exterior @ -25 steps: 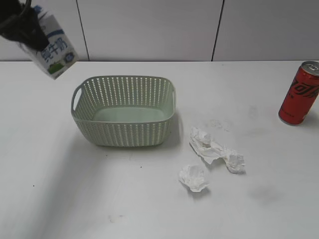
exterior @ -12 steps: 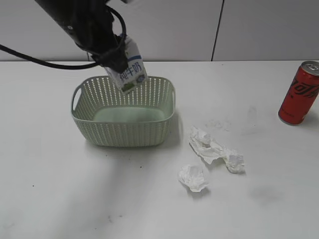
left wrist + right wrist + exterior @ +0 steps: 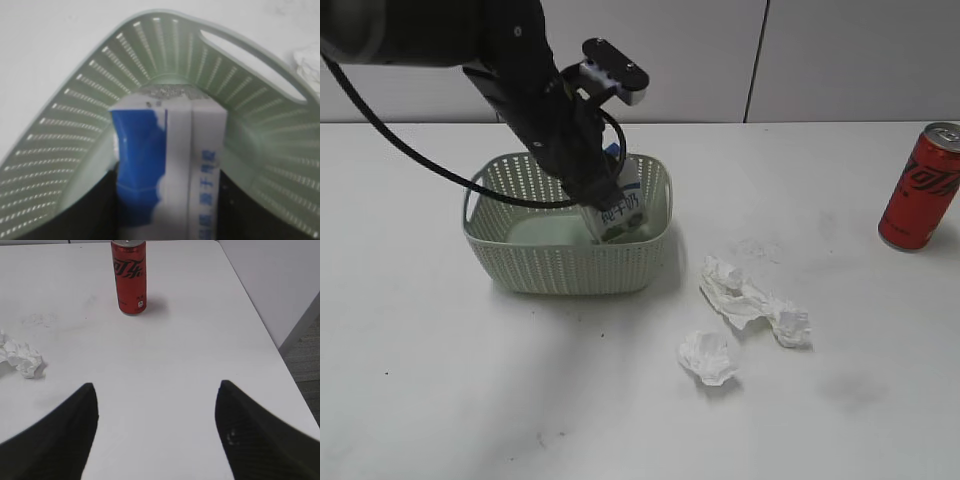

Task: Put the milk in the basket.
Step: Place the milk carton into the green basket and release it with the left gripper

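The milk [image 3: 618, 210], a white carton with blue characters, is tilted inside the pale green basket [image 3: 565, 265], near its right wall. My left gripper [image 3: 592, 182] is shut on the carton from above, reaching down into the basket. In the left wrist view the milk [image 3: 165, 165] sits between the dark fingers, its lower end close to the basket's inner wall [image 3: 90, 95]. My right gripper [image 3: 156, 390] is open and empty over bare table, and does not show in the exterior view.
A red soda can [image 3: 918, 188] stands at the far right; it also shows in the right wrist view [image 3: 129, 277]. Two crumpled white tissues [image 3: 755, 302] [image 3: 708, 356] lie right of and in front of the basket. The table's right edge [image 3: 260, 320] is near the can.
My left arm has carried the milk from high at the left, over the basket's rim, and down into the basket. The right gripper view gives no earlier frame.
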Motion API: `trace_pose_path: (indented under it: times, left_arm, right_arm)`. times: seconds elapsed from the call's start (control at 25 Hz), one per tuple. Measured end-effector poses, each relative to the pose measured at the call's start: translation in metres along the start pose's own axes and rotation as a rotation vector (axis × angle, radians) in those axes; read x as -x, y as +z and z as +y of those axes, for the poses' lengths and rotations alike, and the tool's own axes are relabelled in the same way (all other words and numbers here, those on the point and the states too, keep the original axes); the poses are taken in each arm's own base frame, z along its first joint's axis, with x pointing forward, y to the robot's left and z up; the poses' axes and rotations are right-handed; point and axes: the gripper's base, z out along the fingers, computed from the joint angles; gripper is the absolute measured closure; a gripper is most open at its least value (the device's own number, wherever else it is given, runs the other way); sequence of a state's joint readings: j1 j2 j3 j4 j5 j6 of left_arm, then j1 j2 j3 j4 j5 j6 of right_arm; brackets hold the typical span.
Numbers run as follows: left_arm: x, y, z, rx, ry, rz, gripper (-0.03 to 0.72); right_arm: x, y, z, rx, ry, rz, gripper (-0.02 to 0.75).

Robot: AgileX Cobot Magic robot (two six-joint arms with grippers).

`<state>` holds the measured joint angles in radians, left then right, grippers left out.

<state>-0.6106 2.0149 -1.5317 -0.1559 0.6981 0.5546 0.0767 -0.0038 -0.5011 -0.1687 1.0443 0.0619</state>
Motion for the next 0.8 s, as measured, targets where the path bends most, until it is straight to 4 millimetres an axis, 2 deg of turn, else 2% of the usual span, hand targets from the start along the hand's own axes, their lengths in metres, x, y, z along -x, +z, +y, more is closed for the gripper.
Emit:
trace_pose_path:
  times: [0.24,0.48,0.6,0.8]
  left_arm:
    - [-0.004,0.014,-0.001,-0.013,-0.003,0.025,0.370]
    - [0.004,0.007,0.000,-0.031,-0.014,0.019,0.138]
    - [0.016,-0.008,0.002,-0.051,-0.034,0.005,0.100]
    - [0.041,-0.057,0.017,-0.022,-0.143,-0.013,0.097]
  right_arm:
    - [0.000,0.000,0.000,0.000,0.000,0.000,0.154]
    - [0.000,0.000,0.000,0.000,0.000,0.000,0.154]
    - [0.000,0.000,0.000,0.000,0.000,0.000,0.154]
    - [0.000,0.000,0.000,0.000,0.000,0.000,0.154]
